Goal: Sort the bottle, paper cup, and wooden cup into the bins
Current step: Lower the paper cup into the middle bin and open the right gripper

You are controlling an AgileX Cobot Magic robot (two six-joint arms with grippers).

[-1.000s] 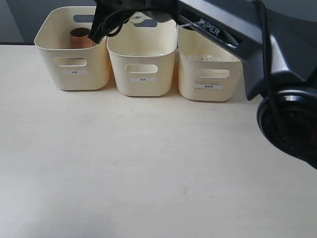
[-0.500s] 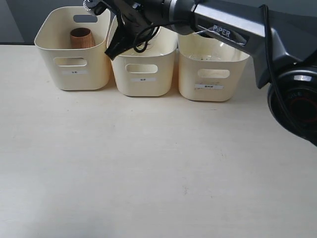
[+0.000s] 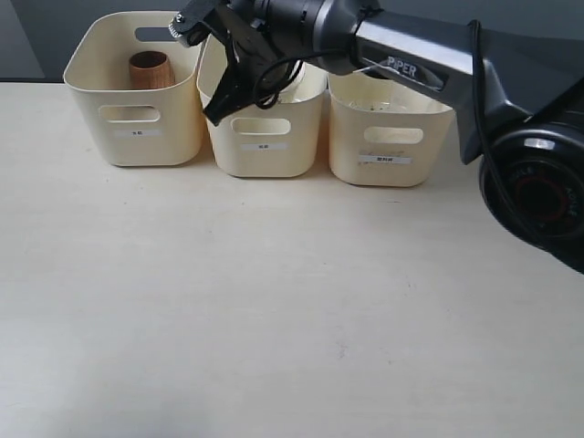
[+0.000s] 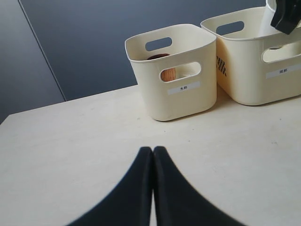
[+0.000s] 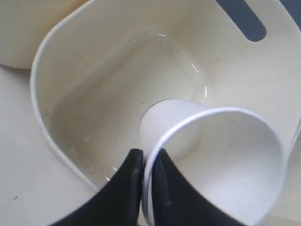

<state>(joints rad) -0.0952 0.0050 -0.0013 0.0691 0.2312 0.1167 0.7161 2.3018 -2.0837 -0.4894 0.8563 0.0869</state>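
My right gripper (image 5: 148, 160) is shut on the rolled rim of the white paper cup (image 5: 221, 155), one finger inside and one outside. It holds the cup over the inside of the middle bin (image 3: 265, 146), tilted. In the exterior view that gripper (image 3: 219, 108) reaches across to the middle bin's left side. The brown wooden cup (image 3: 151, 70) stands in the left bin (image 3: 137, 137); it also shows through that bin's (image 4: 181, 101) handle cut-out. My left gripper (image 4: 153, 150) is shut on nothing, low over the table. I see no bottle; the floor of the right bin (image 3: 388, 146) is hidden.
The three cream bins stand in a row at the back of the pale table (image 3: 274, 310). The right arm (image 3: 429, 64) stretches over the right and middle bins. A dark wall (image 4: 94, 42) lies behind the bins.
The right gripper, with the paper cup, has swung from above the left bin rightward and down to the middle bin. The left gripper's earlier position is not shown.
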